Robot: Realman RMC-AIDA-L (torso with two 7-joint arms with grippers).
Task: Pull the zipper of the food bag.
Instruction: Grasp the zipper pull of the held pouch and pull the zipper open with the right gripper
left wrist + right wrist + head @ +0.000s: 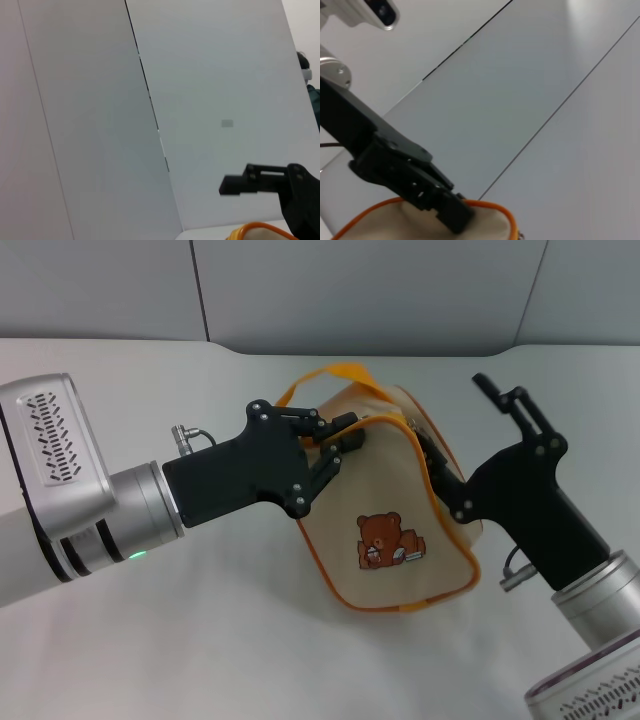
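The food bag (pixel 400 510) is a beige pouch with orange piping and a bear print, standing tilted on the white table. Its orange strap loop (pixel 345 372) arches over the top. My left gripper (pixel 345 442) reaches in from the left and is shut on the bag's top edge at the orange piping; the right wrist view (pixel 452 216) shows its pinched tips there. My right gripper (pixel 462 425) is open at the bag's right end, with one finger (pixel 432 458) lying against the bag and the other finger (pixel 505 398) free in the air. The zipper pull is hidden.
The white table (pixel 200 640) runs all around the bag, and a grey panelled wall (pixel 350 290) stands behind it. The left wrist view shows the right gripper's free finger (pixel 250 182) and a bit of the strap (pixel 257 230) in front of that wall.
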